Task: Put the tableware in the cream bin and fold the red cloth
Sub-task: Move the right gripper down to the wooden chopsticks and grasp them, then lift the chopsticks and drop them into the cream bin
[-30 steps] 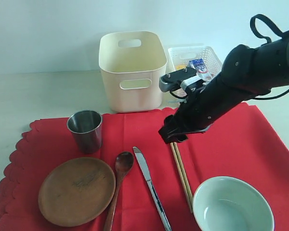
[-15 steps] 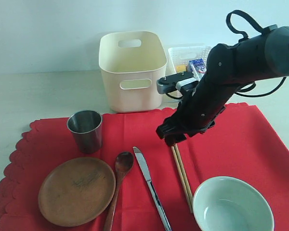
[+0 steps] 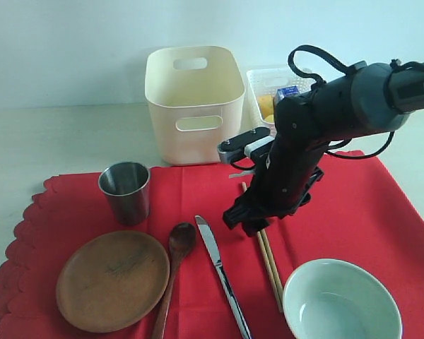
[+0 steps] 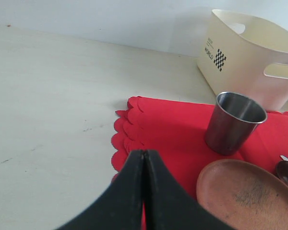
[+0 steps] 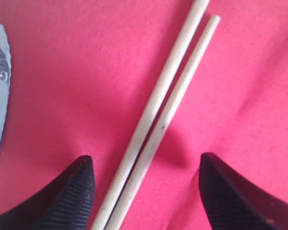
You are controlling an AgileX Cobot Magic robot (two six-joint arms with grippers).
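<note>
The right gripper (image 5: 145, 165) is hanging open astride the chopsticks (image 3: 270, 268), knife (image 3: 219, 268) at their 9 o'clock; the left gripper (image 4: 144, 160) is hanging closed.

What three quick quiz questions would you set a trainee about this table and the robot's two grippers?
1. True or false: the right gripper is open, with the chopsticks lying on the red cloth between its jaws.
2. Which item lies between the wooden spoon and the chopsticks? A) a table knife B) a fork C) a ladle
3. In a few words: what state is the left gripper in, and does it hold anything?

Key: 1 true; 2 A; 3 shut, holding nothing.
</note>
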